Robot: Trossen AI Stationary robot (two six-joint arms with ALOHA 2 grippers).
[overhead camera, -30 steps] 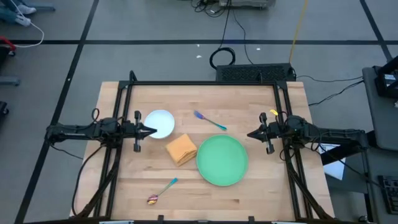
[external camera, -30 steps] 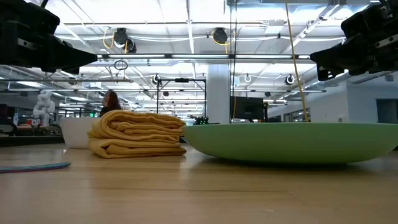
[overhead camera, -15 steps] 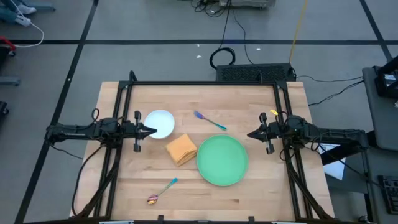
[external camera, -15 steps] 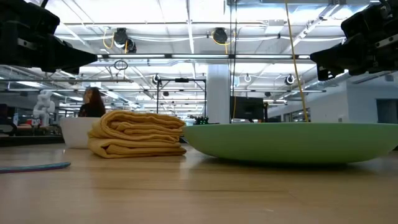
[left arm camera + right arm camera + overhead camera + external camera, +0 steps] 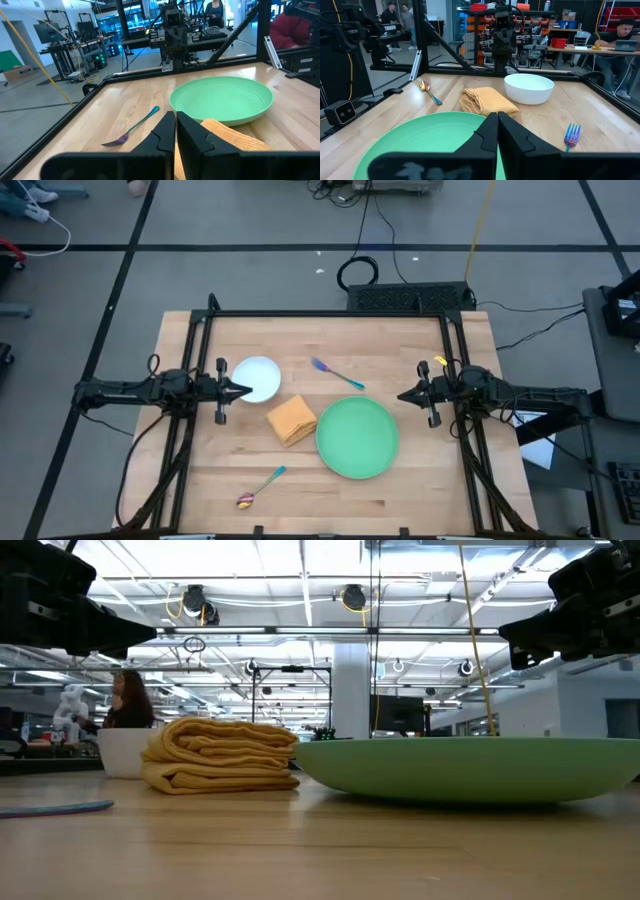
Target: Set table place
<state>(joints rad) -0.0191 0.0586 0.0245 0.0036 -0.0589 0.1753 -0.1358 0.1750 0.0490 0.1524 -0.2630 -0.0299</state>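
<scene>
A large green plate lies flat on the wooden table, right of centre. A folded orange napkin rests beside its left rim. The white bowl stands at the left, just under my left gripper's tips. The blue-handled fork lies toward the far side, the teal-handled spoon near the front edge. My left gripper hovers shut at the table's left edge, pointing level. My right gripper hovers shut at the right edge, level, above the plate's rim. Neither holds anything.
A black frame runs along the table's far side and down both sides past the arms. Bare wood lies at the near right and far left. In the low view a person shows in the room behind the table.
Both arms have kept still and nothing on the table has moved. The person in the room behind has walked toward the left in the low view.
</scene>
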